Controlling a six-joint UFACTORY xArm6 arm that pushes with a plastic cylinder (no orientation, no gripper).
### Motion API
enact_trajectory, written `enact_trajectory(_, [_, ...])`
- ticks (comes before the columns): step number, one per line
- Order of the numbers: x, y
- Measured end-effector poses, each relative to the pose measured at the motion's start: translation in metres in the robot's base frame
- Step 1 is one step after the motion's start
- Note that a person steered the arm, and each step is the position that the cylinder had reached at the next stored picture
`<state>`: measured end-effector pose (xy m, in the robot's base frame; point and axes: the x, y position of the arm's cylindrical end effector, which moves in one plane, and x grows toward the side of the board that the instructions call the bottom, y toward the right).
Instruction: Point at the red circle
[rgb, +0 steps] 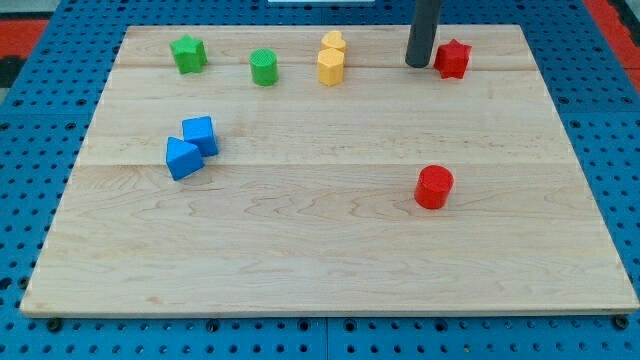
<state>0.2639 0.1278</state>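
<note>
The red circle (434, 187) is a short red cylinder on the wooden board (320, 250), right of centre and low in the view. My tip (418, 64) is at the lower end of the dark rod near the view's top, well above the red circle. It stands just left of a red star (453, 58), close to it; I cannot tell whether they touch.
A green star (188, 53) and a green cylinder (264, 67) lie at the top left. Two yellow blocks (332, 58) stand together at top centre. Two blue blocks (192, 146) touch each other at the left. Blue pegboard surrounds the board.
</note>
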Motion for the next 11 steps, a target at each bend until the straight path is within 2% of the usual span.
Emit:
enact_trajectory(4, [0.002,0.018])
enact_trajectory(5, [0.038,0.018])
enact_trajectory(6, [0.052,0.018])
enact_trajectory(11, [0.050,0.023])
